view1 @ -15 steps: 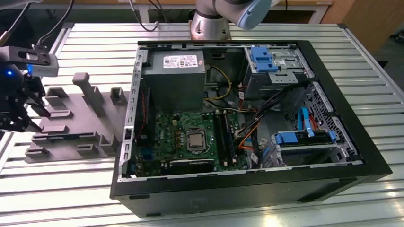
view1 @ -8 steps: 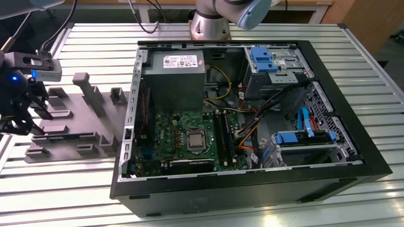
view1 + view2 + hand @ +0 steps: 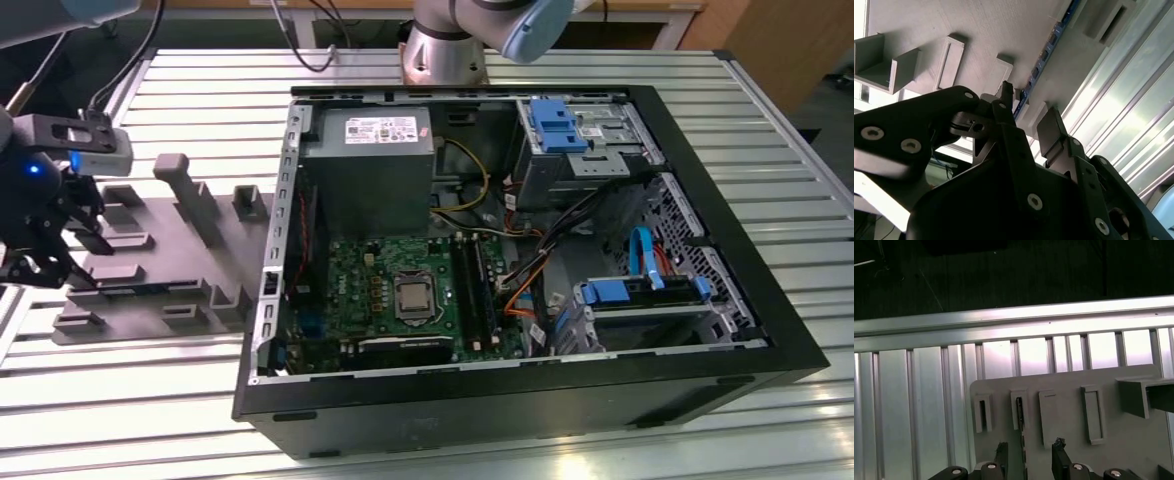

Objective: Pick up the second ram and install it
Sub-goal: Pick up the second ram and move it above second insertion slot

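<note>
Gripper (image 3: pixel 56 250): hung above the fixture plate (image 3: pixel 150 228), fingers (image 3: pixel 1058 456) apart, gripping nothing.
Memory stick (image 3: pixel 1045 54): stood on edge in the fixture plate's slots, between the two fingers.
Computer case (image 3: pixel 534 405): lay open just beside the fixture plate, on the slatted table (image 3: pixel 160 385).
</note>
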Controlling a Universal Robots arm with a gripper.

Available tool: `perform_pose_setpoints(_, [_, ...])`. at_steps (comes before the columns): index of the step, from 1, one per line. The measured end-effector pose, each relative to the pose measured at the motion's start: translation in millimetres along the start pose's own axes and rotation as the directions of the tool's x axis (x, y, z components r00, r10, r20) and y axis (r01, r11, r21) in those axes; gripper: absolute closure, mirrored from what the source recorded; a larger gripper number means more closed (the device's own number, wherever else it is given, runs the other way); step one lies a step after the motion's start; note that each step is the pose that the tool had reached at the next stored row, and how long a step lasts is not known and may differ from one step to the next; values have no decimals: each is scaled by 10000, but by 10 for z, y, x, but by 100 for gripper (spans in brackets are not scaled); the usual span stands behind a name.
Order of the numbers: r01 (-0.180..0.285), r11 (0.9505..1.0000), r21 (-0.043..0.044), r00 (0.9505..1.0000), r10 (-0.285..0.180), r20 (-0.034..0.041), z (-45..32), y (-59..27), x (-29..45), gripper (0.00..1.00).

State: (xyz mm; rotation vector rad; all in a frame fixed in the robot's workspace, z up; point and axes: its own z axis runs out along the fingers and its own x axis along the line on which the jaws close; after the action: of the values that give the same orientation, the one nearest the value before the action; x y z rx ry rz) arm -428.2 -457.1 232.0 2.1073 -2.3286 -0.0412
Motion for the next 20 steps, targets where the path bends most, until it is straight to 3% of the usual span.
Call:
perform_pose_setpoints(13, [0, 10000, 1, 10000, 0, 1, 213, -12, 3, 53])
perform_pose_setpoints(20, [1, 10000, 4, 10000, -1, 0, 242, -12, 4, 54])
